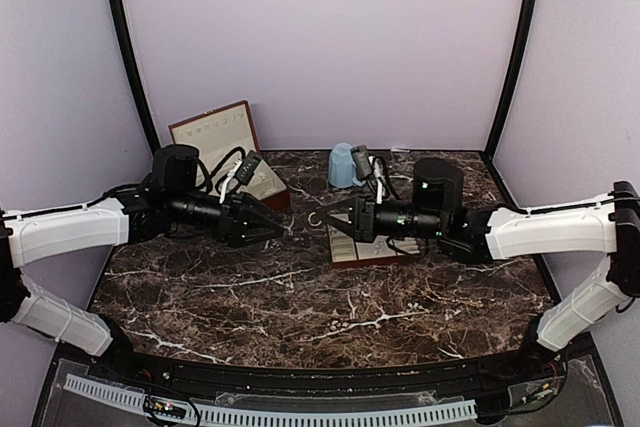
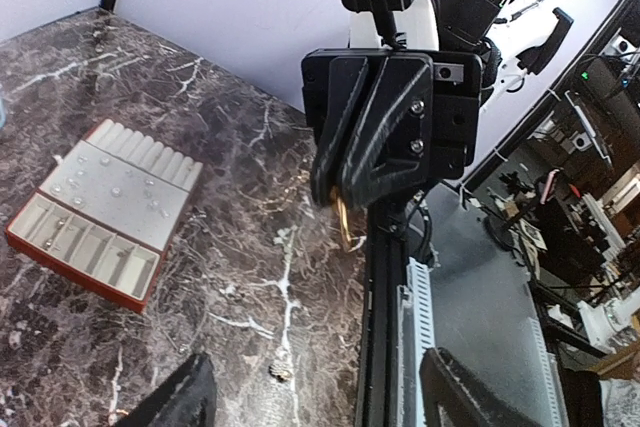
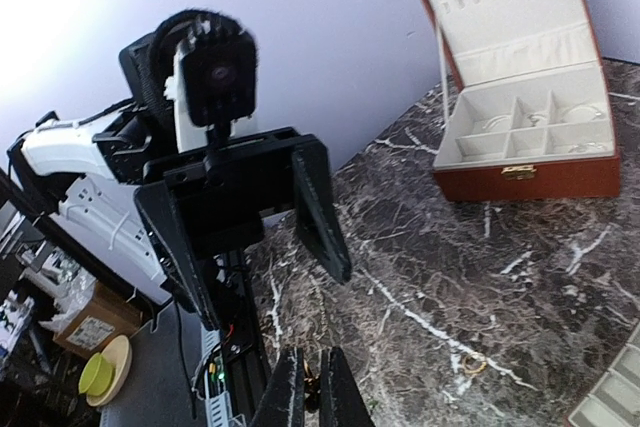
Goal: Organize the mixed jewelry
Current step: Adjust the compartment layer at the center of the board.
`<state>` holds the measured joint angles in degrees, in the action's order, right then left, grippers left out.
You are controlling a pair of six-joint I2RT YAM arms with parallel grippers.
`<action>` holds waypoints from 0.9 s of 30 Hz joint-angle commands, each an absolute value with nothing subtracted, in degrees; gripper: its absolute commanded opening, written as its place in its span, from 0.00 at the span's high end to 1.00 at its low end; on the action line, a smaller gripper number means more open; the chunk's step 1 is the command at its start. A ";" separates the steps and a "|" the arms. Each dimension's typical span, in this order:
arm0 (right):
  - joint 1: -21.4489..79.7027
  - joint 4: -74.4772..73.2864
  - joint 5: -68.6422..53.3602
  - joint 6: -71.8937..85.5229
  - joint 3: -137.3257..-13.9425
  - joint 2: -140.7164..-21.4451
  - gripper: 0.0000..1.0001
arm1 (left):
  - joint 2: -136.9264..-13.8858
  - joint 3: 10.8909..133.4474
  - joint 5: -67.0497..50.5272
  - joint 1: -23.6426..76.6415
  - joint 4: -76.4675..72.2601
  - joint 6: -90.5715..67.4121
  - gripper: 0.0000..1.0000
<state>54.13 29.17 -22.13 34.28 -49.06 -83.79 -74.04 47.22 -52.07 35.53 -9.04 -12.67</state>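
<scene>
Nearly tip to tip above the middle of the marble desk point(image 1: 300, 307).

Found the left gripper point(image 1: 268, 228) with fingers point(image 3: 320, 212) spread wide and holding nothing. Found the right gripper point(image 1: 334, 219) facing it, fingers point(image 2: 390, 127) pressed together on a small curved piece point(image 2: 344, 227), held clear of the desk. Saw the reddish-brown box point(image 1: 228, 147) open by the far edge toward the left corner, lid upright, cream compartments showing. Saw the flat cream tray point(image 1: 372, 249) just right of the desk's middle, partly under the right arm, and the blue mug point(image 1: 342, 165) close to the far edge behind that tray. Spotted more of the mixed jewelry point(image 2: 118, 187) as pale specks on the tray's flat section, plus one loose ring point(image 3: 472, 365) on bare marble near the desk's middle.
</scene>
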 commanded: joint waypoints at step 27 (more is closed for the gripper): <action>25.03 6.69 -8.19 27.66 -33.59 -73.98 1.00 | -62.47 44.22 -8.80 35.60 -1.01 -10.29 0.08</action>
